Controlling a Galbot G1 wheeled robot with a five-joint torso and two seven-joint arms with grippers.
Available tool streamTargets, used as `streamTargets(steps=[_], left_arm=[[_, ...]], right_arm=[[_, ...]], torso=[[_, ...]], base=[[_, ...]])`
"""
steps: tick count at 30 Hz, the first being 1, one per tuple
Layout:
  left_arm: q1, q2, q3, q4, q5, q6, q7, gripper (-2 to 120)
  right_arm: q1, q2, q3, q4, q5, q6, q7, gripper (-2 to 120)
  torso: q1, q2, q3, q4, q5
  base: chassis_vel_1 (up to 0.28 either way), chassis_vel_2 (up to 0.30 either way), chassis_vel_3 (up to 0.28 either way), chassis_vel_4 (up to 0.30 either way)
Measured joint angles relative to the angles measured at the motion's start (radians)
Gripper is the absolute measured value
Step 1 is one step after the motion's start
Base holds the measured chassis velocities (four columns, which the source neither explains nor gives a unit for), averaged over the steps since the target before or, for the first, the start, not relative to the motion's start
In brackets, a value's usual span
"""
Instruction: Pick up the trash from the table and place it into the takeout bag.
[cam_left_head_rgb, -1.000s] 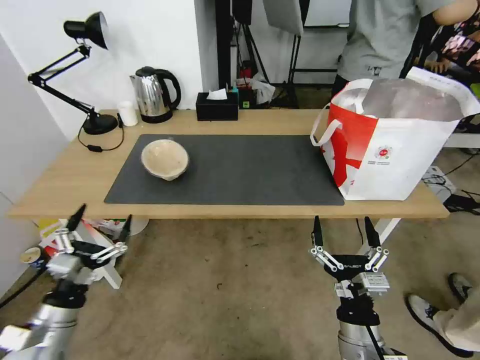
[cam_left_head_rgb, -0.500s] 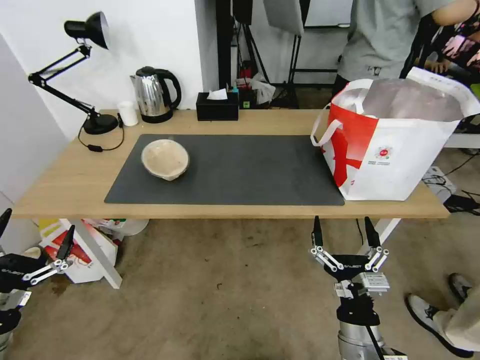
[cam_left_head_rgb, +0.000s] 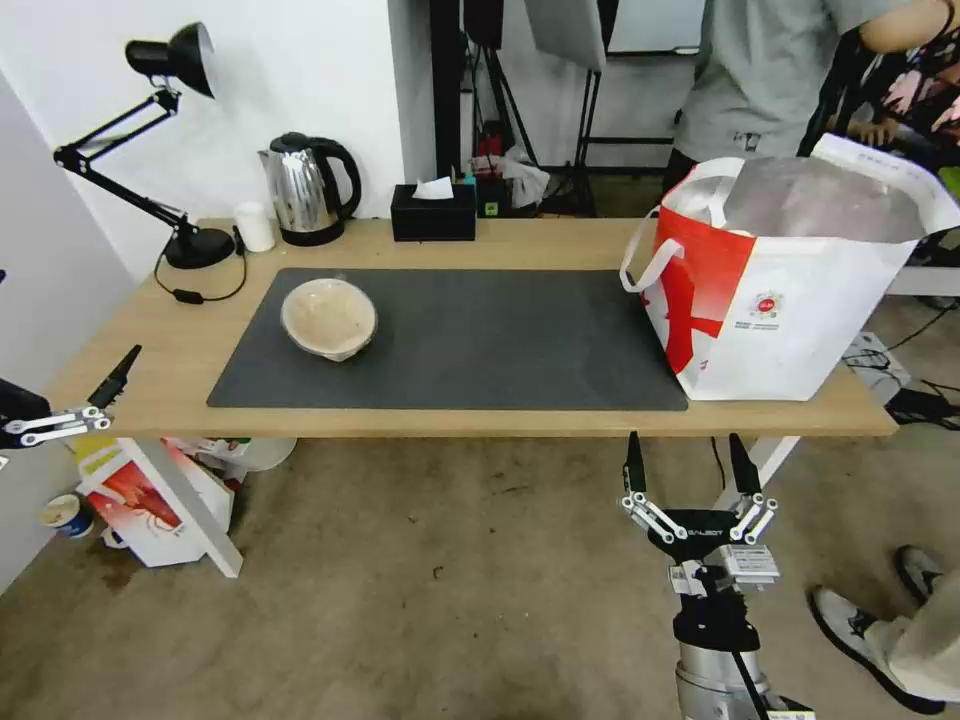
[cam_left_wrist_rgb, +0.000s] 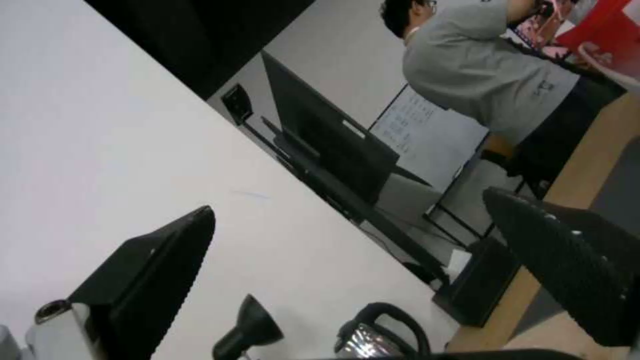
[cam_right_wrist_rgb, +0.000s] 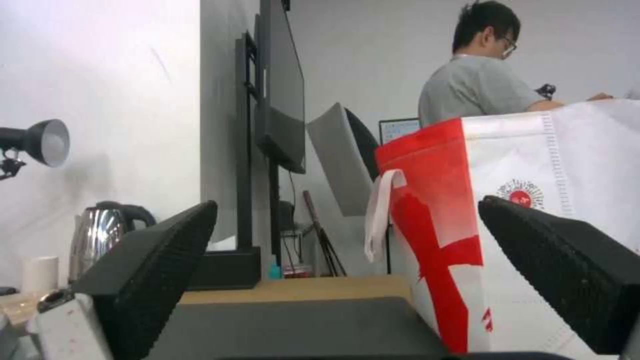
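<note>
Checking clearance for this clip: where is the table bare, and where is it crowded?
The mat lies bare between the paper bowl and the takeout bag. The front wood strip is also free. The back left corner is crowded: lamp, white cup, kettle, tissue box.

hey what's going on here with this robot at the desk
The robot faces a table it is clearing of trash. A beige bowl sits on the grey mat; the takeout bag stands open at the table's right end. The left tool, open and empty, is raised by the table's left edge. The right tool hangs open below the front edge, holding nothing.
</note>
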Motion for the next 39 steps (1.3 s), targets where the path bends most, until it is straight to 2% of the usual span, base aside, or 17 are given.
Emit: streamTargets(steps=[1, 2, 3, 6, 7, 8, 10, 16, 22, 28, 30, 33, 39], left_arm=[[0.0, 0.0, 0.0, 0.0, 0.0, 0.0, 0.0, 100], [-0.012, -0.016, 0.037, -0.007, 0.014, 0.018, -0.023, 100], [-0.019, -0.028, 0.067, -0.011, 0.025, 0.032, -0.036, 100], [-0.026, -0.029, 0.079, -0.011, 0.039, 0.039, -0.043, 100], [-0.034, -0.025, 0.085, -0.011, 0.055, 0.042, -0.049, 100], [-0.039, -0.016, 0.09, -0.011, 0.074, 0.043, -0.052, 100], [-0.039, -0.006, 0.095, -0.01, 0.094, 0.043, -0.052, 100], [-0.043, 0.034, 0.105, -0.004, 0.151, 0.026, -0.058, 100], [-0.048, 0.117, 0.099, 0.036, 0.171, 0.024, -0.059, 100], [-0.05, 0.172, 0.093, 0.068, 0.174, 0.017, -0.061, 100], [-0.052, 0.222, 0.09, 0.096, 0.173, 0.006, -0.063, 100], [-0.054, 0.26, 0.089, 0.122, 0.176, -0.004, -0.064, 100], [-0.067, 0.315, 0.09, 0.154, 0.182, -0.013, -0.074, 100]], right_arm=[[0.0, 0.0, 0.0, 0.0, 0.0, 0.0, 0.0, 100], [0.0, 0.0, 0.0, 0.0, 0.0, 0.0, 0.0, 100], [0.0, 0.0, 0.0, 0.0, 0.0, 0.0, 0.0, 100], [0.0, 0.0, 0.0, 0.0, 0.0, 0.0, 0.0, 100], [0.0, 0.0, 0.0, 0.0, 0.0, 0.0, 0.0, 100], [0.0, 0.0, 0.0, 0.0, 0.0, 0.0, 0.0, 100], [0.0, 0.0, 0.0, 0.0, 0.0, 0.0, 0.0, 100], [0.0, 0.0, 0.0, 0.0, 0.0, 0.0, 0.0, 100], [0.0, 0.0, 0.0, 0.0, 0.0, 0.0, 0.0, 100], [0.0, 0.0, 0.0, 0.0, 0.0, 0.0, 0.0, 100], [0.0, 0.0, 0.0, 0.0, 0.0, 0.0, 0.0, 100], [0.0, 0.0, 0.0, 0.0, 0.0, 0.0, 0.0, 100], [0.0, 0.0, 0.0, 0.0, 0.0, 0.0, 0.0, 100]], torso=[[0.0, 0.0, 0.0, 0.0, 0.0], [0.0, 0.0, 0.0, 0.0, 0.0006], [0.0, 0.0, 0.0, -0.0009, -0.0012], [0.0, 0.0, 0.0, -0.0009, -0.0019], [0.0, 0.0, 0.0, -0.0013, 0.0002], [0.0, 0.0, 0.0, -0.0007, 0.0007], [0.0, 0.0, 0.0, -0.0004, -0.0003], [0.0, 0.0, 0.0, -0.0006, 0.0001], [0.0, 0.0, 0.0, -0.0006, -0.0001], [0.0, 0.0, 0.0, -0.0005, -0.0002], [0.0, 0.0, 0.0, -0.0006, -0.0001], [0.0, 0.0, 0.0, -0.0006, -0.0001], [0.0, 0.0, 0.0, -0.0006, -0.0001]], base=[[0.0, 0.0, 0.0, 0.0], [0.0, 0.0, 0.0, 0.0], [0.0, 0.0, 0.0, 0.0], [0.0, 0.0, 0.0, 0.0], [0.0, 0.0, 0.0, 0.0], [0.0, 0.0, 0.0, 0.0], [0.0, 0.0, 0.0, 0.0], [0.0, 0.0, 0.0, 0.0], [0.0, 0.0, 0.0, 0.0], [0.0, 0.0, 0.0, 0.0], [0.0, 0.0, 0.0, 0.0], [0.0, 0.0, 0.0, 0.0], [0.0, 0.0, 0.0, 0.0]])
